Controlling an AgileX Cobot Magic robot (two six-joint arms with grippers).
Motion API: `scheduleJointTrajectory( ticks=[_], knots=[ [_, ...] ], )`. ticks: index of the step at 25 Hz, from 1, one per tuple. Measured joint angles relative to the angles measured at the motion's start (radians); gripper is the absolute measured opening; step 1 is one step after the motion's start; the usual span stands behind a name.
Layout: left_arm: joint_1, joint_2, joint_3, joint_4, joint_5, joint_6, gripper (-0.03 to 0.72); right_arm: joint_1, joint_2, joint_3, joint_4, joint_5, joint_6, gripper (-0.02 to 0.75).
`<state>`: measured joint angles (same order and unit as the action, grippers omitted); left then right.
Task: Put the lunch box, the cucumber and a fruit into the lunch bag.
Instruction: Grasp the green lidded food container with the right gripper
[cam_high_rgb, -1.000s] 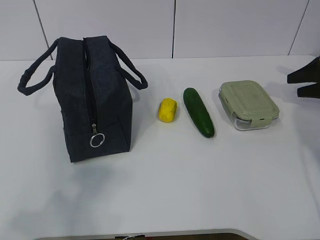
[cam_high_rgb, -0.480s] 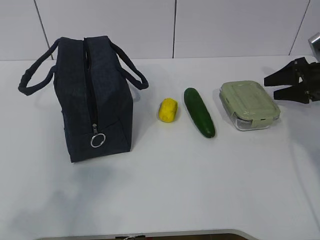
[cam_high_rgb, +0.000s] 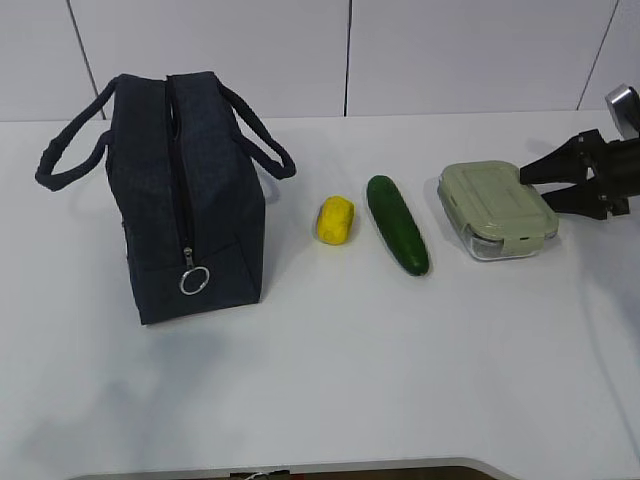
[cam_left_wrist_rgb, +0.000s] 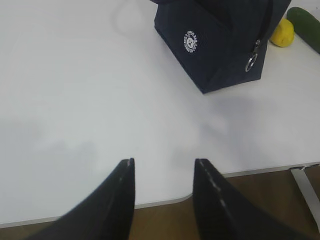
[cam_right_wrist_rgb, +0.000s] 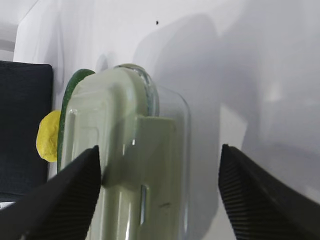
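The right gripper, jaws spread, has advanced from 3 o'clock to the lunch box. The left gripper hangs part-open over the white table; pale panelled wall at 12 o'clock.

Setting: lab-style test station; bare white counter stood against plain white panelled wall.

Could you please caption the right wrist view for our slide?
Open right gripper straddling a clear lunch box with sage-green lid.
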<state>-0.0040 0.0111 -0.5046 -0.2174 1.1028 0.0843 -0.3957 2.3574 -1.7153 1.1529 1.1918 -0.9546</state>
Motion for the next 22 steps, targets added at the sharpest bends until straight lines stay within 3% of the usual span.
scheduleJointTrajectory(
  ticks=[22],
  knots=[
    [0.0,0.0,0.0,0.0,0.0,0.0,0.285,0.047,0.0,0.0,-0.007,0.0,0.006,0.582]
  ],
)
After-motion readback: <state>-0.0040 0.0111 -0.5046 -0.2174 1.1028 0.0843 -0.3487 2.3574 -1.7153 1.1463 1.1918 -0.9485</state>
